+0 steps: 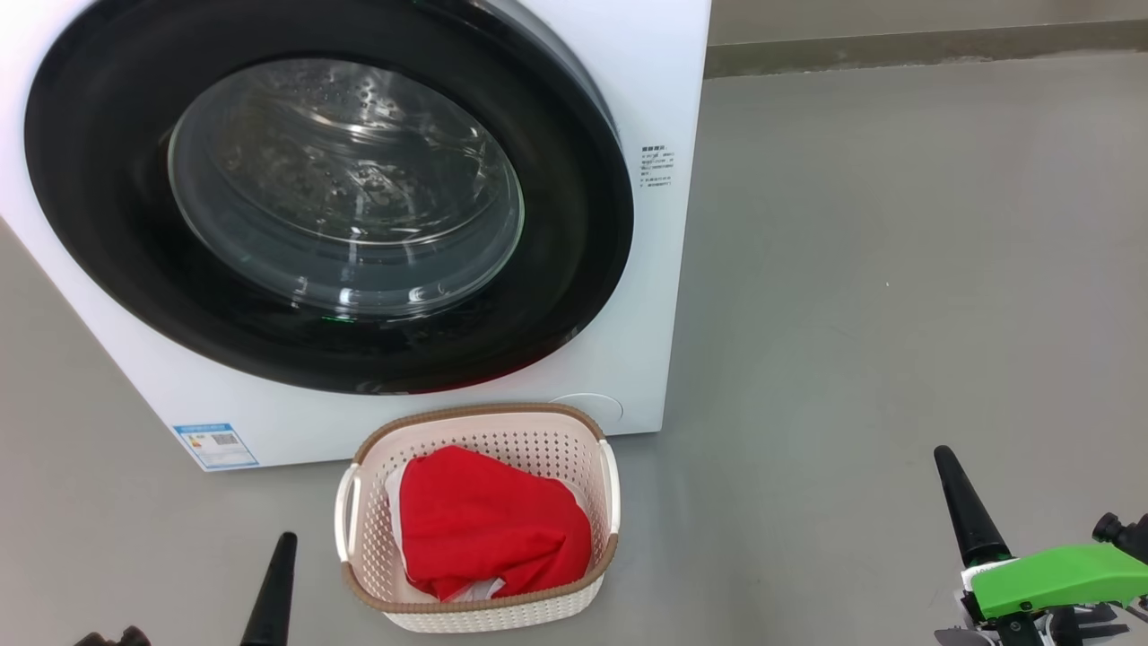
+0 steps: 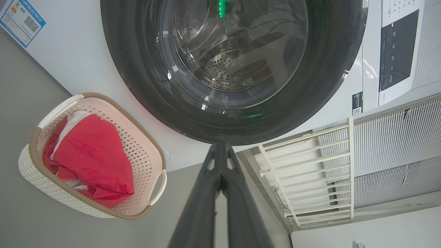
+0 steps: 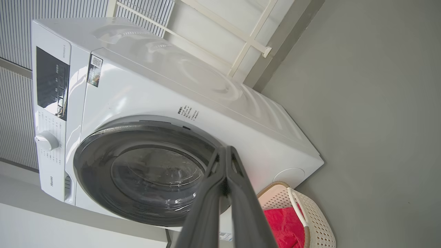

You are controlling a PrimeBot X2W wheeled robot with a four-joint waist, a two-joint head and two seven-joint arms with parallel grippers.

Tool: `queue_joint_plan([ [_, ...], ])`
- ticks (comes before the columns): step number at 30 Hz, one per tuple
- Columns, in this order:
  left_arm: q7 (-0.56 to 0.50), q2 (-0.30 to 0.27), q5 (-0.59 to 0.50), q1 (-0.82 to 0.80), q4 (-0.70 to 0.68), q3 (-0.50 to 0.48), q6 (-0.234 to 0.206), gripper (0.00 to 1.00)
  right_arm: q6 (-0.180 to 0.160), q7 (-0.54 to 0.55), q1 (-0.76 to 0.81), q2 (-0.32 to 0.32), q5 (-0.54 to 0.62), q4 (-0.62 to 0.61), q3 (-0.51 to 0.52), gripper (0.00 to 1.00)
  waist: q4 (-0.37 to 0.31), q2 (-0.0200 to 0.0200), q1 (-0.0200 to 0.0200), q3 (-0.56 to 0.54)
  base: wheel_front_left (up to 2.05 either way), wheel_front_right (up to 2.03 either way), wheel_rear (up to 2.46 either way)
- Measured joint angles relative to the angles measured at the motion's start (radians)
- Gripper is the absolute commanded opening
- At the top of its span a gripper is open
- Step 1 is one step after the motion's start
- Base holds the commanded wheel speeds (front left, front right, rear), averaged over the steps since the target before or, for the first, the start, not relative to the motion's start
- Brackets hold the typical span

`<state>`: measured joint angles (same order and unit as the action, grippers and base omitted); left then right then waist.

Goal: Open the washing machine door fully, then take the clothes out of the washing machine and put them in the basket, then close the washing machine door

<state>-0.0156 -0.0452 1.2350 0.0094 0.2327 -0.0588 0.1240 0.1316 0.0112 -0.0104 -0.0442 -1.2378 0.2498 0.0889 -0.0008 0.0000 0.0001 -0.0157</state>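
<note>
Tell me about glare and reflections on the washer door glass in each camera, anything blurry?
Head view: even light, streaky white reflections on the washing machine door glass, all sharp. Left wrist view: green glints on the glass, no blur. Right wrist view: broad sheen on the washing machine casing, faint door reflections.

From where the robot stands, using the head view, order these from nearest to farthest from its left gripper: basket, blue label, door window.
1. basket, just right of the left gripper.
2. blue label, low on the washing machine, ahead and left.
3. door window, higher up the machine front, farthest.
</note>
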Motion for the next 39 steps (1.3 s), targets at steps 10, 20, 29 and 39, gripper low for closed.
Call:
queue_joint_plan([
  [10, -0.028, 0.000, 0.111, -0.019, 0.008, -0.005, 0.000, 0.00, 0.000, 0.034, -0.021, 0.002, -0.104, 0.007, 0.014, 0.00, 0.000, 0.0000, 0.0000, 0.006, 0.00, 0.00, 0.00],
  [20, -0.053, 0.001, 0.210, -0.040, 0.016, -0.010, 0.000, 0.00, 0.000, 0.057, -0.025, 0.003, -0.202, 0.010, 0.027, 0.00, 0.000, 0.0000, 0.0000, 0.011, 0.00, 0.00, 0.00],
  [29, -0.077, 0.002, 0.306, -0.059, 0.028, -0.016, 0.000, 0.00, 0.000, 0.082, -0.040, 0.003, -0.303, 0.016, 0.033, 0.00, 0.001, 0.0000, 0.0000, 0.016, 0.00, 0.00, 0.00],
  [39, -0.093, 0.003, 0.367, -0.078, 0.033, -0.019, 0.000, 0.00, 0.000, 0.096, -0.057, 0.004, -0.365, 0.020, 0.040, 0.00, 0.001, 0.0000, 0.0000, 0.019, 0.00, 0.00, 0.00],
])
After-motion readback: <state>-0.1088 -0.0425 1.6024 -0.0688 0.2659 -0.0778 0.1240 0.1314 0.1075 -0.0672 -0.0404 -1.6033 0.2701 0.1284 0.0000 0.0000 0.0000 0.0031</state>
